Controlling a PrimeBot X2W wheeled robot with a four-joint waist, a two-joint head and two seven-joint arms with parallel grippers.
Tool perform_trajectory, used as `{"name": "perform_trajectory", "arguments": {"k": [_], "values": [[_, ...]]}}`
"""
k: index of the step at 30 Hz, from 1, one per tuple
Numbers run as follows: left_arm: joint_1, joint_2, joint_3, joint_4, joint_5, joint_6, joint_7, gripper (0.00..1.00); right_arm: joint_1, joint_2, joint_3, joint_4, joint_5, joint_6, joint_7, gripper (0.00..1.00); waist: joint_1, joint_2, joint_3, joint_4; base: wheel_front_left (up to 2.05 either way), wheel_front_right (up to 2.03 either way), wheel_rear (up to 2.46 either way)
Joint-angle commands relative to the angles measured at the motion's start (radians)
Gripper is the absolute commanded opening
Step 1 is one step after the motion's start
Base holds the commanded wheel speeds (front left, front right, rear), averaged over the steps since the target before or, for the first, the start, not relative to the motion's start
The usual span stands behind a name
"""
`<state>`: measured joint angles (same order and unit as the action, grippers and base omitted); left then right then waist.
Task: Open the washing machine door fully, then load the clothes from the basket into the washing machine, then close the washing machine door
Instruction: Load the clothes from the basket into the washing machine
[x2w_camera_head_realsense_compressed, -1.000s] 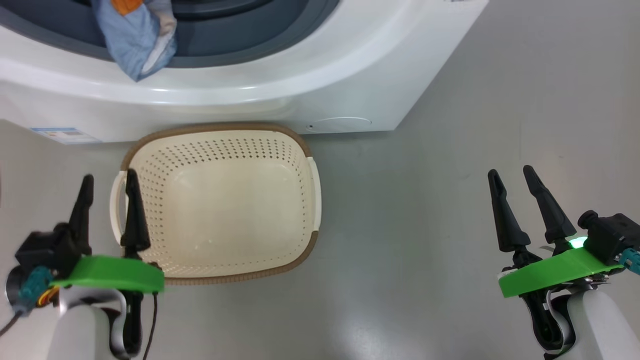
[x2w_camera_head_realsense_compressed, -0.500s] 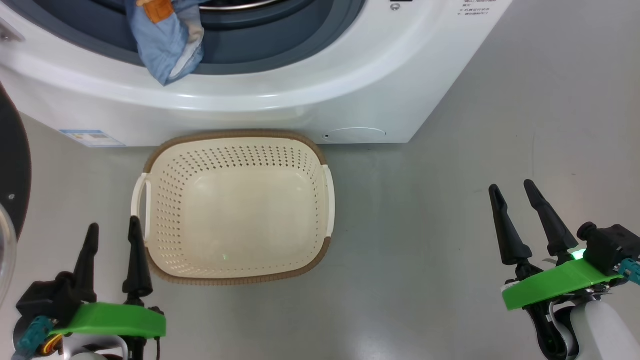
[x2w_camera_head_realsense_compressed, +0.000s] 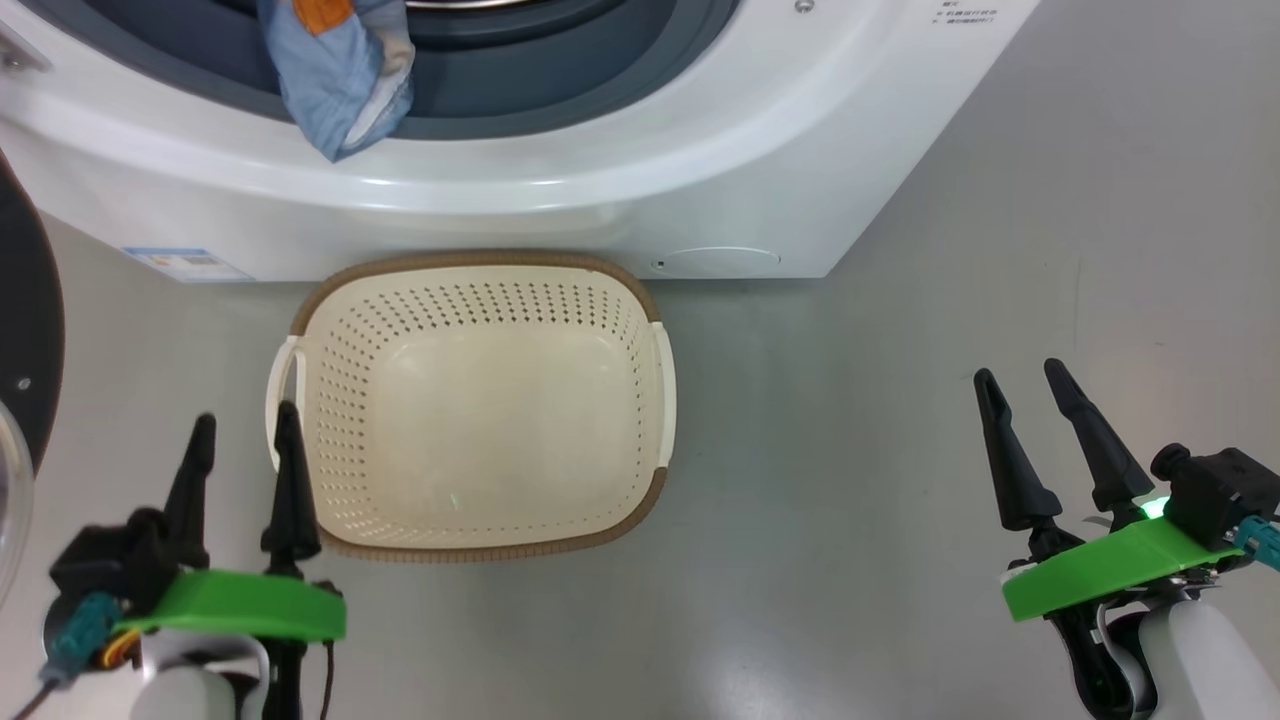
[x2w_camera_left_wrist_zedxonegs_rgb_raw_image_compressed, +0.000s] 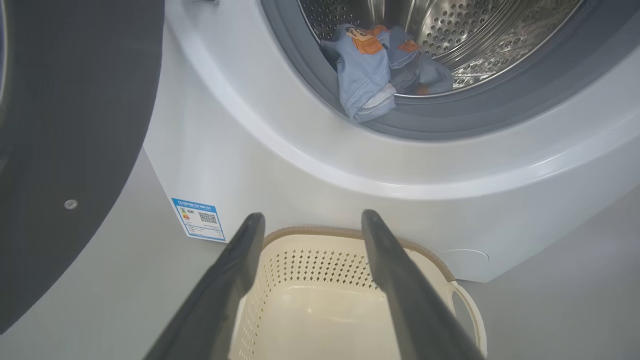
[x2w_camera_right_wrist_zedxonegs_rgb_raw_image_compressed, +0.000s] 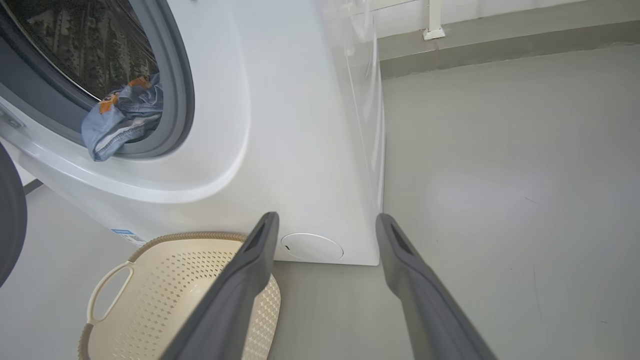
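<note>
The head view looks down into the basket, which is empty and stands on the grey floor just before the washing machine. Its long axis runs parallel to the machine's front, with one cream handle at each end.

The left wrist view looks into the steel drum, which the head view crops. There the clothes lie at the drum's mouth, and one light blue fold hangs out over the blue-grey gasket toward the basket. That view also shows the blue label low on the machine's left front corner.

The washing machine door stands swung open at the machine's left, its black face beside the left arm. The right wrist view adds the machine's right side panel, a round cover low on the front, and bare floor running to the wall's base.

The left tool is spread open and empty at the basket's near left corner. One finger overlaps the rim by the handle, though contact cannot be told. The right tool, likewise open and empty, hangs over clear floor well apart from the basket's right end. Both tools point toward the machine.
</note>
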<state>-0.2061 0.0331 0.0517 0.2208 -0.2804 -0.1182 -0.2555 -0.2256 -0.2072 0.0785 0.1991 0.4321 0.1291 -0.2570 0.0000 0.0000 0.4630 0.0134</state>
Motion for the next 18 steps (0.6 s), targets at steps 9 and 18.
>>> {"name": "perform_trajectory", "arguments": {"k": [9, 18], "values": [[-0.169, 0.017, 0.017, 0.071, 0.003, -0.008, -0.006, 1.0, -0.017, -0.002, 0.021, -0.032, -0.01, 0.002, -0.005, 1.0, 0.0, 0.0, 0.049, -0.004, 0.0, 0.0, 0.0], [-0.328, 0.019, -0.009, 0.216, 0.012, -0.012, -0.006, 1.0, -0.036, 0.007, 0.021, -0.036, -0.011, 0.002, -0.005, 1.0, 0.0, 0.0, 0.076, -0.013, 0.0, 0.0, 0.0]]}}
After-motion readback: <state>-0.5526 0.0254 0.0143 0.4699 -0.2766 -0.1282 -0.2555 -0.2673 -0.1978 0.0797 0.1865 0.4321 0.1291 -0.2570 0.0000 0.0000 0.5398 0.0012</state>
